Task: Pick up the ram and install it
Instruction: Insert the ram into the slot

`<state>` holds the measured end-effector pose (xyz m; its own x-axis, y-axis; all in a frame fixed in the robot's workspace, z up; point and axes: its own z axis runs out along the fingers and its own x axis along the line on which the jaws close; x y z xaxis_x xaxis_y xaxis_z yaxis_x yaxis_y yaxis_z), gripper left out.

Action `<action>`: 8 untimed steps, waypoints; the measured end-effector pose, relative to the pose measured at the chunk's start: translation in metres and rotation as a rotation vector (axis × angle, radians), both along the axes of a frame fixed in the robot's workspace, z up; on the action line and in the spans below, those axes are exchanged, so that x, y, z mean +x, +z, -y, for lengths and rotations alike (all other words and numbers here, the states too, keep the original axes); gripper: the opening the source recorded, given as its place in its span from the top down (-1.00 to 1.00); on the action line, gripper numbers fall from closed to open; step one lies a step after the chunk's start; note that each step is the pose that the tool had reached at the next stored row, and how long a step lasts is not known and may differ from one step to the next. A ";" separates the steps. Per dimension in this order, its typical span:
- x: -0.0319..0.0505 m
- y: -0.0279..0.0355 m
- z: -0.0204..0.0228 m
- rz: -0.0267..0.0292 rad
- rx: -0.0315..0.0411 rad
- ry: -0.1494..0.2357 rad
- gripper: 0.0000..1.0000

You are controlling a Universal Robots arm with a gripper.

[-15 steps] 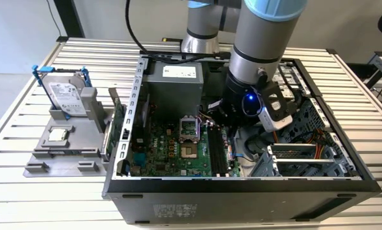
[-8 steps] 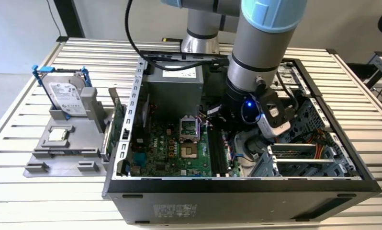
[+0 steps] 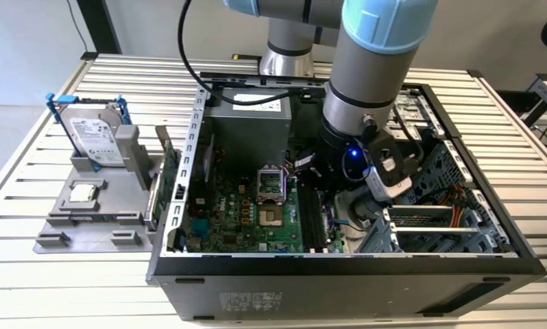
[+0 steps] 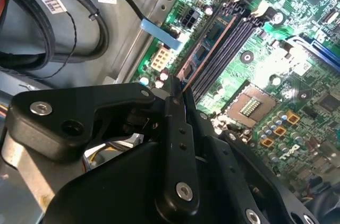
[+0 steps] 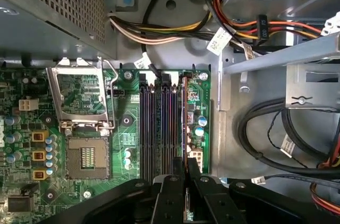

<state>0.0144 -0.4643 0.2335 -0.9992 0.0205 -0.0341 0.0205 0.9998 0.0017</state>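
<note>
We judged the chief risk to be misalignment; the ram (image 5: 184,123) lay edge-on along the outermost of the black slots (image 5: 154,128), the one farthest from the processor socket (image 5: 85,155). If it sat tilted, or its notch missed the slot's key, a push could jam it, flex the motherboard (image 5: 127,128) or leave one end unseated. We could not tell whether it was touching the slot or just above it. A slip seemed possible too, since so thin an edge was held near its middle only. The cables (image 5: 276,128) just beside the board could snag the wrist.

In both wrist views the gripper (image 5: 186,176) appeared clenched near the ram's middle, jaws drawn tight on the stick. The ram (image 4: 207,54) looked like a thin, dark, brownish-grey strip (about as long as its slot).

The arm (image 3: 374,68) reached down into the open case (image 3: 347,274) on the slatted surface (image 3: 35,274).
</note>
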 end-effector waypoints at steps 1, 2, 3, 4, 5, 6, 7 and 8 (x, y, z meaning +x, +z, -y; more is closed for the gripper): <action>0.0000 -0.0001 0.0009 -0.0001 -0.0001 0.000 1.00; 0.0000 -0.0003 0.0024 -0.0001 -0.0001 0.000 1.00; 0.0000 -0.0005 0.0035 -0.0001 -0.0001 0.000 1.00; -0.0002 -0.0007 0.0040 -0.0001 -0.0002 0.000 1.00; -0.0006 -0.0011 0.0041 -0.0001 -0.0001 0.000 1.00; -0.0010 -0.0015 0.0041 -0.0001 -0.0003 0.000 1.00; -0.0016 -0.0021 0.0042 -0.0001 -0.0007 0.000 1.00; -0.0018 -0.0028 0.0042 -0.0001 -0.0009 0.000 1.00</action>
